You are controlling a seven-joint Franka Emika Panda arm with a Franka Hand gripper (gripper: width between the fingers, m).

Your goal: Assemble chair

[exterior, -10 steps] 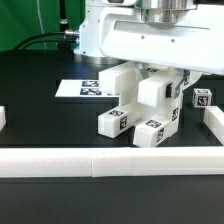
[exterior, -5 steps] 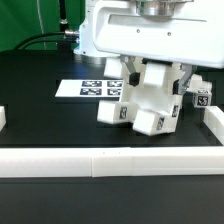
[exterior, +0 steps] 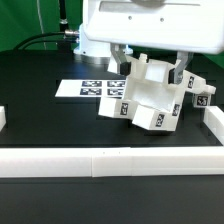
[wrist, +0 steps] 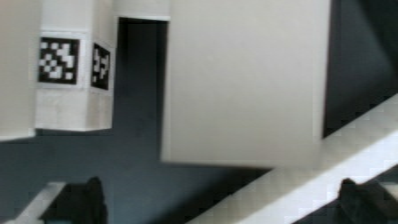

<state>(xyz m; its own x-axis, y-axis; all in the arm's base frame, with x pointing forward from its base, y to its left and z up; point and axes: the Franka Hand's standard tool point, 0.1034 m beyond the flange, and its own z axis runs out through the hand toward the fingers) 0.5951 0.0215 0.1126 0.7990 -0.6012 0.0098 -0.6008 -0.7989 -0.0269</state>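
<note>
The chair (exterior: 146, 96) is a cluster of glossy white blocky pieces with square tags. It leans tilted on the black table, under the arm's white wrist. My gripper (exterior: 152, 68) is rising over its top, with a dark finger on each side of an upper piece. In the wrist view the gripper (wrist: 222, 205) has its jaws wide apart. A white diagonal bar (wrist: 338, 170) crosses between them, close to one fingertip (wrist: 365, 203); dark gap lies by the other. A broad white slab (wrist: 249, 80) and a tagged post (wrist: 71, 65) fill the rest of that view.
The marker board (exterior: 88, 88) lies flat behind the chair on the exterior view's left. A long low white rail (exterior: 100, 160) runs along the front, with side pieces at the exterior view's left (exterior: 3, 118) and right (exterior: 214, 125). A loose tagged white block (exterior: 204, 96) lies at the right.
The chair has shifted a little, still tilted. The wrist has shifted and turned with it.
</note>
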